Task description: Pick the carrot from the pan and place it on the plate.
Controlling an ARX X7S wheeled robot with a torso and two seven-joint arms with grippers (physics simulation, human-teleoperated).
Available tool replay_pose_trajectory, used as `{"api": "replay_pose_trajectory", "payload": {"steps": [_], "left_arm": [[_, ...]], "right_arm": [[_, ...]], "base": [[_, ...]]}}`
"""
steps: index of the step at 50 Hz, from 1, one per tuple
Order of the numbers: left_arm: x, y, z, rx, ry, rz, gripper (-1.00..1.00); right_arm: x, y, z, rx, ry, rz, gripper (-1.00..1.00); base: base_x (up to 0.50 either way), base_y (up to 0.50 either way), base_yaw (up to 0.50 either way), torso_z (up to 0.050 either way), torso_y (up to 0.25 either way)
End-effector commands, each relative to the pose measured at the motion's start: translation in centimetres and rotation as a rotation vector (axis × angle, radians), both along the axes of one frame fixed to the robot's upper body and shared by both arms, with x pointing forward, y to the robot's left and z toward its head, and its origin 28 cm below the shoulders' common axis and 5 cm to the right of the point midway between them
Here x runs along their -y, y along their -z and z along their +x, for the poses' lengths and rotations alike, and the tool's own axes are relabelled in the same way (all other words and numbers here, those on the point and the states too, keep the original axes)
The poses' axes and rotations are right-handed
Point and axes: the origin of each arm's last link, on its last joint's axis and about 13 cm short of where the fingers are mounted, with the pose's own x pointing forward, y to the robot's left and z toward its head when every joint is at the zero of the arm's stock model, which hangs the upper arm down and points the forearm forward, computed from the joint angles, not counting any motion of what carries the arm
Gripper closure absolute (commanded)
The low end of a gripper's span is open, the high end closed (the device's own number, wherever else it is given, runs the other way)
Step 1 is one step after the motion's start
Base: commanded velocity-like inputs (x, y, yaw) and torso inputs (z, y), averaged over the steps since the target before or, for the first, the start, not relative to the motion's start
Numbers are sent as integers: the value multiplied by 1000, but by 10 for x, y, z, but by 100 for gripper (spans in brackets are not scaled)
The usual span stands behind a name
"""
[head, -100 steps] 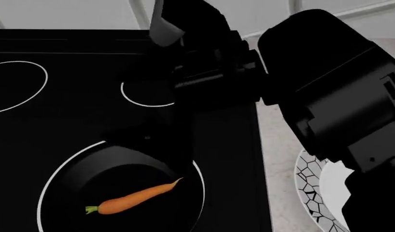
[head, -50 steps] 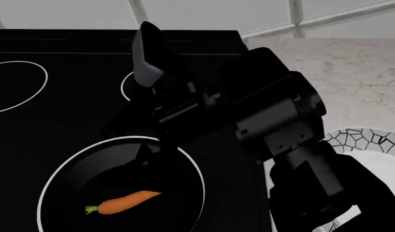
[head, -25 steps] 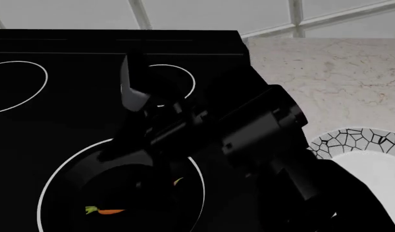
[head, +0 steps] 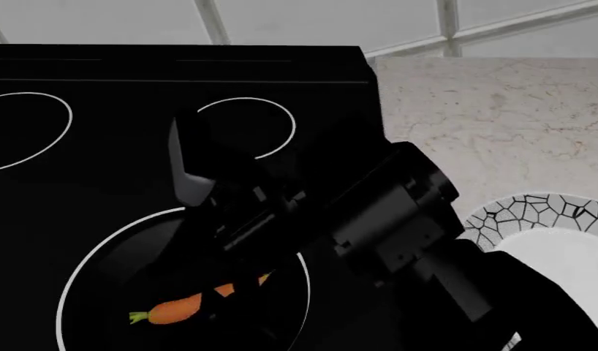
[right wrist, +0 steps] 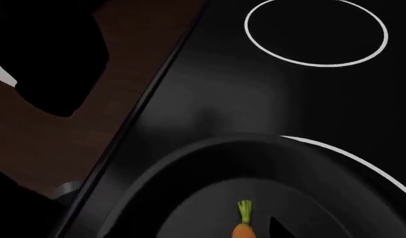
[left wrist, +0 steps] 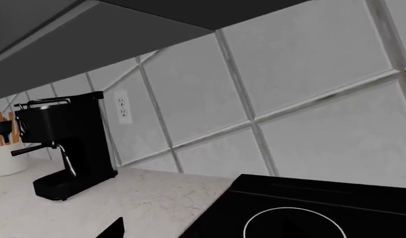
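The carrot (head: 177,310) lay in the pan (head: 114,285), light, stiff and probably slick, best pinched mid-body; whether the right gripper (head: 231,270) above it was open couldn't be told.

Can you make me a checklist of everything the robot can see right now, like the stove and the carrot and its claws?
Surface: black stovetop with white burner rings, pale stone counter beside it.
Job's things: carrot lies in the pan, partly hidden; plate sits on the counter, no carrot on it.
Clutter: coffee machine and a white pot on the far counter.
Claws: right claw reaches down over the carrot, grip unclear; left claw open and empty, only its fingertips in view.
Cables: nothing seen.
Surroundings: tiled wall with a socket.
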Motion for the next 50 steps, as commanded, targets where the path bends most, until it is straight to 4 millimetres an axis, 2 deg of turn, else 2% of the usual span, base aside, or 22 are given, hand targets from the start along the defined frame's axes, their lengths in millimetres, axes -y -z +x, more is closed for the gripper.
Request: {"api": "replay_pose_trajectory", "payload": {"steps": [1, 17, 19, 50], "left_arm": [[1, 4, 1, 3, -5, -32, -100], [1, 15, 13, -18, 30, -50, -100], [-2, 19, 10, -18, 21, -60, -100], [-10, 30, 9, -27, 8, -85, -100]], "right_arm": [[-7, 5, -3, -7, -51, 29, -100], [3, 11, 2, -21, 17, 42, -100], [0, 19, 6, -27, 33, 15, -100], [-13, 29, 4, -37, 26, -11, -100]], "base": [[0, 0, 0, 0, 0], [0, 0, 0, 0, 0], [0, 0, 0, 0, 0], [0, 0, 0, 0, 0]]}}
